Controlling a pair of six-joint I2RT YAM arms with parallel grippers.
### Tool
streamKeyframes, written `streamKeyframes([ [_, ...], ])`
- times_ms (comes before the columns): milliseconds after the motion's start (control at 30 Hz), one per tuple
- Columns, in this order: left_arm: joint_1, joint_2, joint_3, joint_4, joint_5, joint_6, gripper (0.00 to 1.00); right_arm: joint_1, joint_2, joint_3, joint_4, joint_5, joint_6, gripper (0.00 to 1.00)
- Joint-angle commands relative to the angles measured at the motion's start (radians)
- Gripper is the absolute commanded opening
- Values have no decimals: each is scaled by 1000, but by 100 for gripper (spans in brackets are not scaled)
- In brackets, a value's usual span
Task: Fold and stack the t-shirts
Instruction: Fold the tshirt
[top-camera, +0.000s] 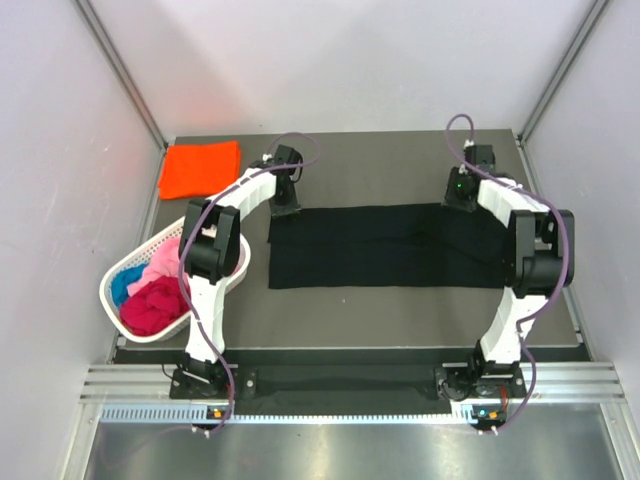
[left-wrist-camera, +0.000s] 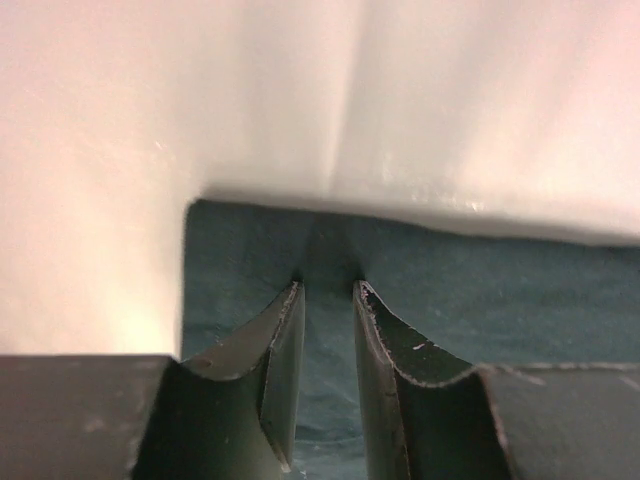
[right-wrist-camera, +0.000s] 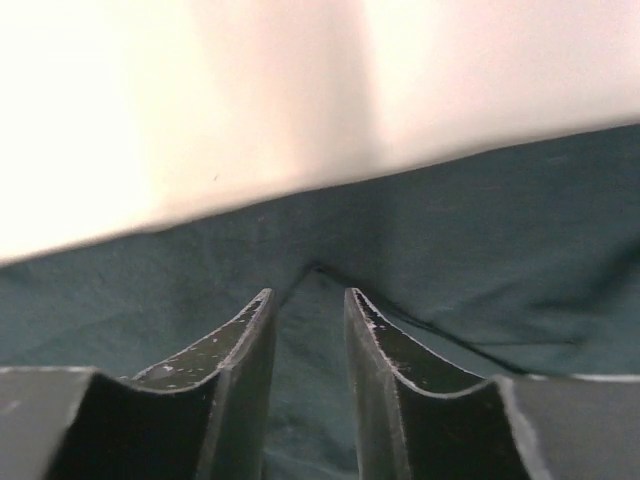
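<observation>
Across the dark tabletop lies the long black cloth t-shirt; my left pincer and right pincer, both narrow, are open at its far edge. I should lift both corners evenly, keeping it taut.

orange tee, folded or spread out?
Folded. The orange t-shirt lies as a compact flat rectangle at the far left corner of the table, with no sleeves sticking out.

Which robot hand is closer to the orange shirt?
Left. The left gripper is at a far corner of the black shirt, near the orange shirt; the right gripper is near its other far corner, much farther away.
</observation>
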Motion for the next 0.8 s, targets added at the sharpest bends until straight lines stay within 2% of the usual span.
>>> streamKeyframes([
  [0,16,21,59,-31,-43,15,32,-66,-117,51,18,14,-9,36],
  [233,17,-9,1,15,-61,-14,32,-212,-147,62,-22,-98,13,40],
  [400,17,8,-7,23,-107,-5,31,-301,-123,96,-74,-96,-26,35],
  [500,17,22,-13,20,-130,-8,31,-356,-135,32,-4,-136,-17,36],
  [767,19,36,-28,27,-175,-10,30,-403,-26,65,59,-180,-26,38],
])
